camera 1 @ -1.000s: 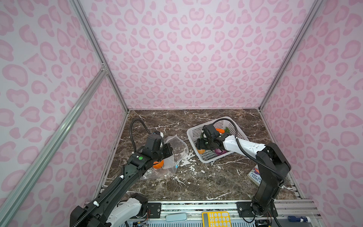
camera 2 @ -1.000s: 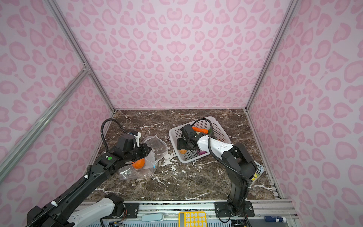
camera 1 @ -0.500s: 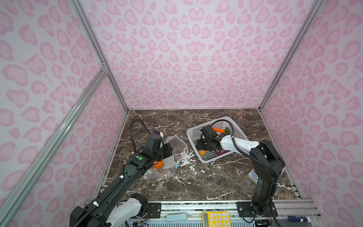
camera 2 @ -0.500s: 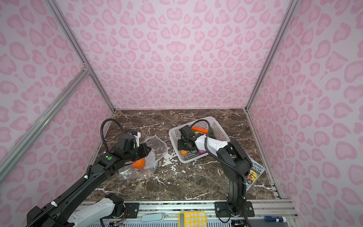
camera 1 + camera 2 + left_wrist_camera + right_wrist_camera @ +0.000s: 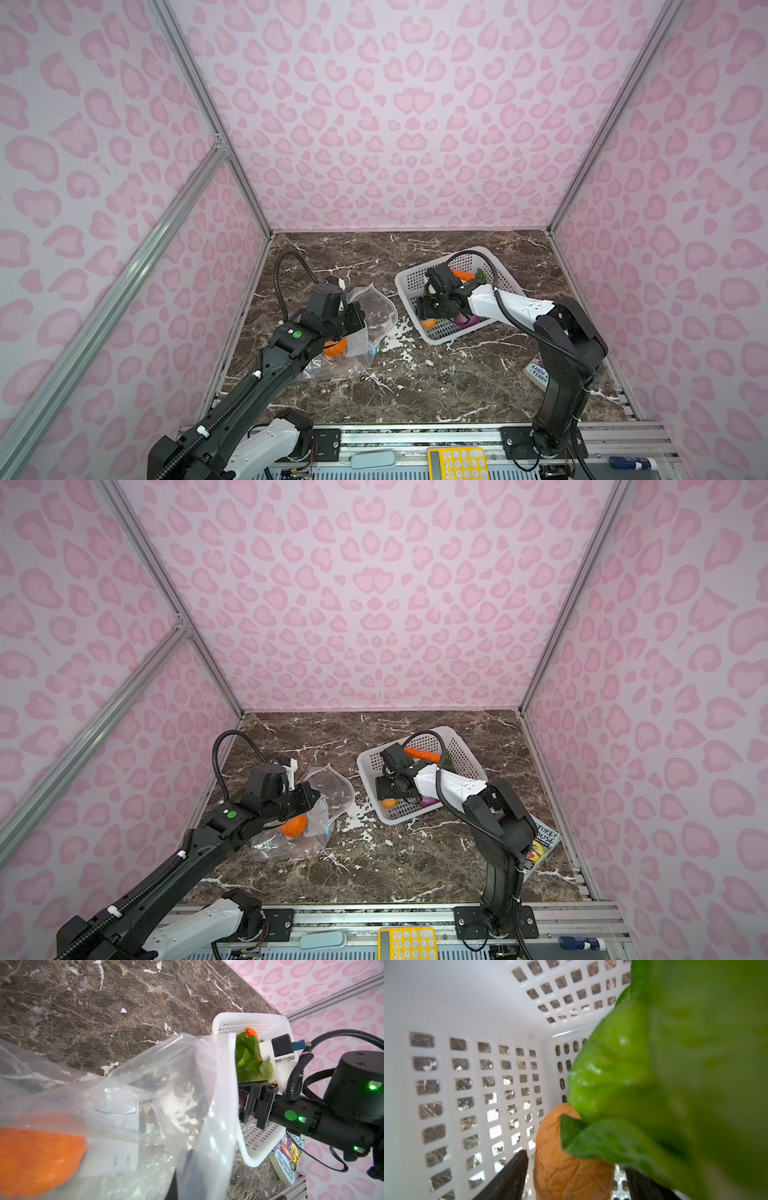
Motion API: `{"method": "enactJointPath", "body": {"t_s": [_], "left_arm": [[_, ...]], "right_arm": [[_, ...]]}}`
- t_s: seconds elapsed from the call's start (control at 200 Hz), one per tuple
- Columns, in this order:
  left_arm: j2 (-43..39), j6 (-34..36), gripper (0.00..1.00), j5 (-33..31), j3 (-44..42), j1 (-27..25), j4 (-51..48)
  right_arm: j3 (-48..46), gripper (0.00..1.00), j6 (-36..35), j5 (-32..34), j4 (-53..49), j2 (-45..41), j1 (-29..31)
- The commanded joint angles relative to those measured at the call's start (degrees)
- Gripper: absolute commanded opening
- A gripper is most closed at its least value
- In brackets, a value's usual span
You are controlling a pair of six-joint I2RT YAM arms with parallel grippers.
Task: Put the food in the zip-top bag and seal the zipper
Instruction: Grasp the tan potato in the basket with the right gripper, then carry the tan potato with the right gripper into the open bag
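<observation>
Down at the near-left end of the white basket (image 5: 405, 282), your right gripper (image 5: 576, 1162) has a tan potato (image 5: 560, 1174) lying straight ahead between its two fingers (image 5: 508, 1178). The fingers stand apart, one on each side of it. A sliver of basket floor shows on either flank, so I judge nothing is gripped yet. The potato's long axis runs the way the fingers point, so you would close across its narrow width. Watch the cabbage (image 5: 654, 1064): a leaf hangs over the potato's far end and over the finger on that side. Closing could catch the leaf along with the potato.

To the left of the basket, your left gripper (image 5: 357, 320) is pinched together on the upper film of the zip-top bag (image 5: 376, 305). It lifts the film so the mouth seems to face the basket. A small orange pumpkin (image 5: 293, 825) sits inside the bag. The zipper (image 5: 327, 831), marked by its blue tab, lies at the bag's near edge. The carrot (image 5: 422, 754) and purple onion (image 5: 465, 319) lie in the basket.

Your right arm is plainly the nearer one to the potato. From there the carry goes left, over the basket rim to the bag's mouth.
</observation>
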Motion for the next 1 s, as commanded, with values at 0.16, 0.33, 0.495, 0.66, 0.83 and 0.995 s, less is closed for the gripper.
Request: {"method": "enactJointPath", "body": {"t_s": [0.16,0.33,0.495,0.66,0.83,0.995], "left_arm": [[0.16,-0.07,0.03,0.03,0.54,0.06,0.87],[-0.6,0.03,0.03,-0.69,0.54,0.04,0.3],[-0.72,-0.08,0.03,-0.79,0.65,0.06,0.25],[-0.69,-0.24,0.03,-0.65,0.56,0.06,0.25],[-0.8,-0.24,0.03,-0.65,0.39,0.06,0.29],[-0.7,-0.23,0.03,-0.54,0.22,0.04,0.48]], "right_arm": [[1.8,0.75,-6.57,3.76,-5.92,3.24,0.92],[3.09,0.74,-6.41,6.56,-6.79,5.57,1.28],[3.26,0.69,-6.1,6.31,-6.25,5.36,1.27],[3.03,0.6,-5.82,5.64,-6.13,3.71,1.18],[2.38,0.5,-5.37,4.48,-5.94,0.31,0.69],[1.23,0.47,-4.94,1.34,-5.34,-3.27,-0.96]]}}
